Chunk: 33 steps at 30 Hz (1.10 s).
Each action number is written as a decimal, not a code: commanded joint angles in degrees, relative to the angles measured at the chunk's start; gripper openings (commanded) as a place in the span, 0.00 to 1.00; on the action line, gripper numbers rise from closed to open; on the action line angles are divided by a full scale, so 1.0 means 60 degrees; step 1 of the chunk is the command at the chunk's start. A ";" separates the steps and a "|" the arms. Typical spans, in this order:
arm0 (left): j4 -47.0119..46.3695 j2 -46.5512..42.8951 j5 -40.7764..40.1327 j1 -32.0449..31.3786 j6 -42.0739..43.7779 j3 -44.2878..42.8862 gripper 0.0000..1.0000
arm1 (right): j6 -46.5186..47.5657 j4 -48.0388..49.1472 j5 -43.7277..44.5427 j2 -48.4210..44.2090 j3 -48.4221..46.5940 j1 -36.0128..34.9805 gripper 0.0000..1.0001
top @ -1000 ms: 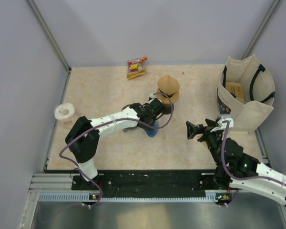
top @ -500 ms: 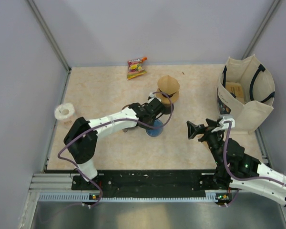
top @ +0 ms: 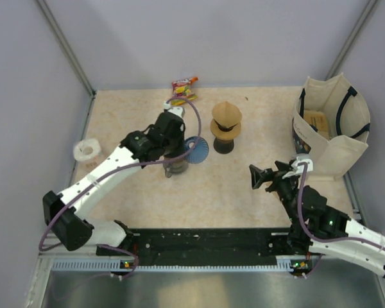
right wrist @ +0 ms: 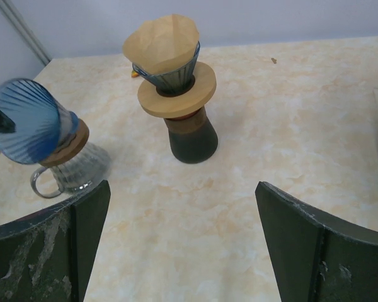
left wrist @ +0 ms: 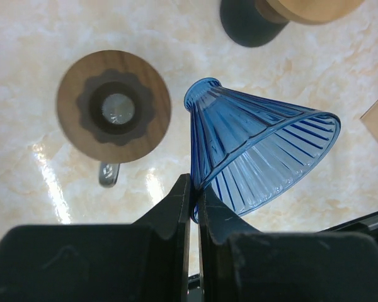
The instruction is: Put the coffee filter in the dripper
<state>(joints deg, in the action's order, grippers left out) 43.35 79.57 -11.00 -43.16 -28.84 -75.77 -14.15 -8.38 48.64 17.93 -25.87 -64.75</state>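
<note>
Left hand [left wrist: 194, 192] clamped on blue cone [left wrist: 258, 151] rim, lifted off table beside glass carafe [left wrist: 113, 107]

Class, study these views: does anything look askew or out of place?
The blue dripper is tipped sideways, pinched at its rim by the left gripper, not seated upright on the wood-collared glass server.

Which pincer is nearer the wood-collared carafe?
Left. The left pincer, shut on the blue cone, hangs just above the carafe; the right pincer sits open far to its right, by the bag.
</note>
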 commanded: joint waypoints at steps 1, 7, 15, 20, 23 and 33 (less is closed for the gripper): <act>0.0595 -0.1131 0.0880 0.1124 -0.0568 -0.0145 0.00 | 0.0000 -0.0112 -0.0211 0.0292 -0.0230 -0.0092 0.99; 0.1079 -0.1236 0.2605 0.2576 -0.0964 -0.0219 0.00 | 0.0046 -0.0199 0.0138 0.0950 -0.0390 -0.0092 0.98; 0.2324 0.0111 0.3958 0.3867 -0.1155 -0.1301 0.00 | -0.0117 -0.0464 0.0184 0.2108 -0.0655 -0.0092 0.98; 0.2807 0.0814 0.3973 0.4116 -0.1111 -0.1901 0.00 | 0.0103 -0.0303 0.0184 0.2285 -0.0494 -0.0092 0.98; 0.3291 0.1181 0.4119 0.4233 -0.0935 -0.2327 0.00 | 0.0147 -0.0317 0.0184 0.2168 -0.0435 -0.0092 0.98; 0.3162 0.1563 0.4499 0.4717 -0.0774 -0.2109 0.00 | 0.0205 -0.0214 0.0169 0.1596 -0.0142 -0.0106 0.98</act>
<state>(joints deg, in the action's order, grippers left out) 63.44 89.47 14.11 -16.43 -34.35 -87.77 -13.54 -11.68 49.28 28.60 -27.00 -64.75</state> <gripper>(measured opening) 0.093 0.982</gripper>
